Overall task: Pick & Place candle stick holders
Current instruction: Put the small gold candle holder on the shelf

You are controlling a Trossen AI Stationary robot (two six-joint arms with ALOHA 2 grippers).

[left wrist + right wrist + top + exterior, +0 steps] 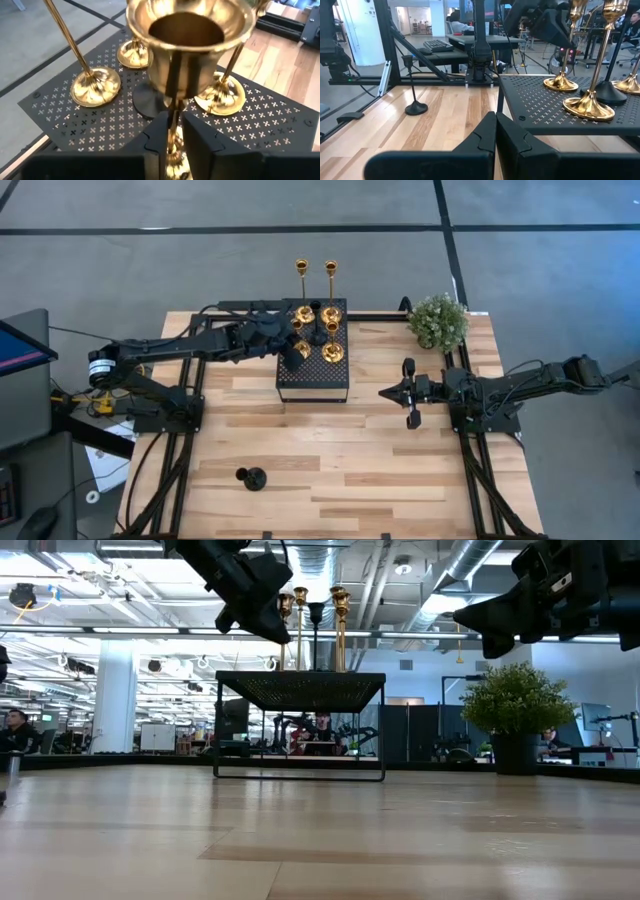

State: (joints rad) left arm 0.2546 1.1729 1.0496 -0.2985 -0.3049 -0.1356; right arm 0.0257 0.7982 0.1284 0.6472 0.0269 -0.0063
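On the black perforated platform (pixel 312 380) stand several gold candle stick holders (pixel 333 352) and a black one (pixel 147 102), each on its round base. My left gripper (pixel 175 135) reaches over the platform. Its fingers stand close on either side of the thin stem (pixel 173 120) of a gold holder (pixel 187 45), with a narrow gap showing. That holder's base is partly hidden behind the fingers. Another black holder (pixel 252 478) stands on the table near its front edge. My right gripper (pixel 385 393) hovers shut, right of the platform.
A small bushy green plant (pixel 438 320) in a dark pot stands at the table's far right. Black frame rails (pixel 190 410) run along the table's left and right sides. Bare wood lies between the platform and the front edge.
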